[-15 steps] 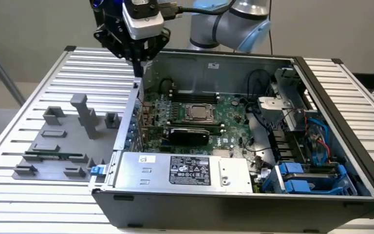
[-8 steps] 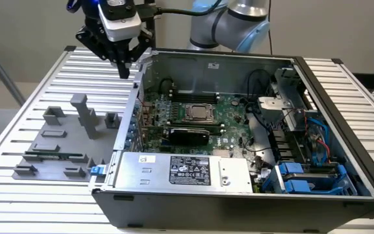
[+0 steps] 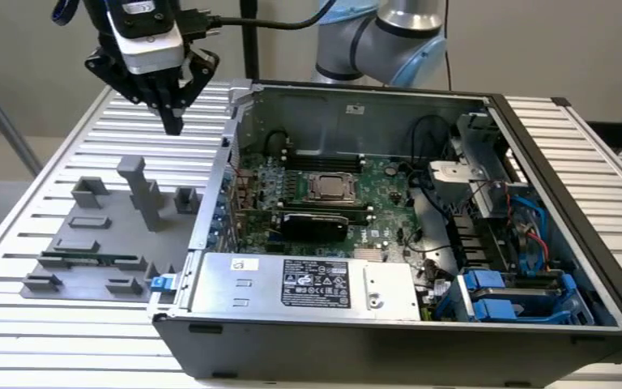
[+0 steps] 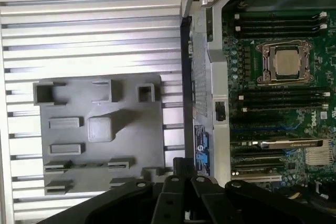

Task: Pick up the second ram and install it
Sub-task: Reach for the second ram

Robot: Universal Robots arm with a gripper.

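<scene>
Hand (image 3: 171, 120) hovers narrow, empty; second ram (image 3: 90, 259) lies well apart in grey holder (image 3: 111, 235).

The second ram (image 3: 90, 259), near at the exterior view's left, seems too small to show its chips. The arm (image 3: 381, 36) and the gripper (image 3: 171, 120) are cut off by the picture's upper edge.

Grey moulded plastic holder tray (image 3: 74, 279): uniform grey | thin green circuit-board stick, the second ram (image 3: 90, 260): green | large green motherboard (image 3: 381, 190): black slots, silver socket | silver ribbed metal table (image 3: 30, 340): parallel stripes | black gripper (image 3: 171, 121) | blue plastic drive caddies (image 3: 505, 300) | black steel computer case (image 3: 398, 348): pale grey interior
</scene>
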